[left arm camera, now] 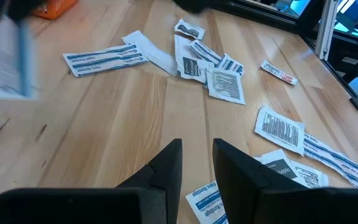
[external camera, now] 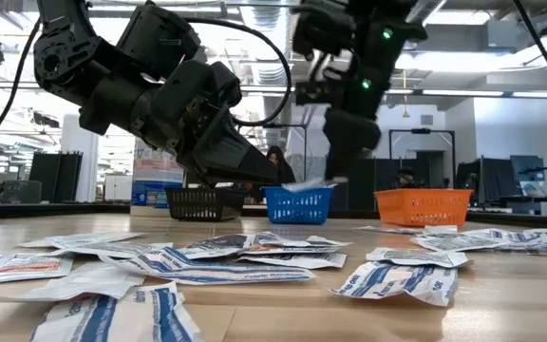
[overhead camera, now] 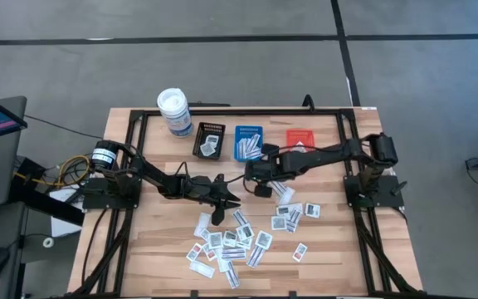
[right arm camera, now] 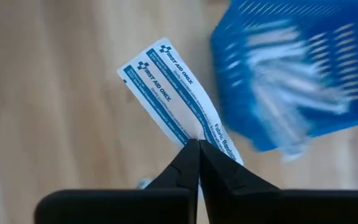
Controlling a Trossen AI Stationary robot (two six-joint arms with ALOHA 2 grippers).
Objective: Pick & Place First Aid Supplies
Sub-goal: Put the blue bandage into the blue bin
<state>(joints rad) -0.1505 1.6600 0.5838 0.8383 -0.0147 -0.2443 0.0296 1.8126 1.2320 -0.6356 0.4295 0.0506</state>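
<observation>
now, right gripper (right arm camera: 197, 149): fingers pinched shut on one end of a blue-striped bandage packet (right arm camera: 173, 93), held off the wood just beside the blue tray (right arm camera: 297, 74).
left gripper (left arm camera: 196, 163): fingers parted, nothing between them, low over bare board near the scattered packets (overhead camera: 239, 237).
risk: the pinch holds only the packet's tip, so it may slip or swing and catch the tray rim, landing outside.
second risk: both wrists sit near each other mid-table; a wide swing could brush arms.
room: bare wood lies between the pile and the trays; the black tray (overhead camera: 209, 139) and orange tray (overhead camera: 300, 139) flank the blue one closely.
</observation>
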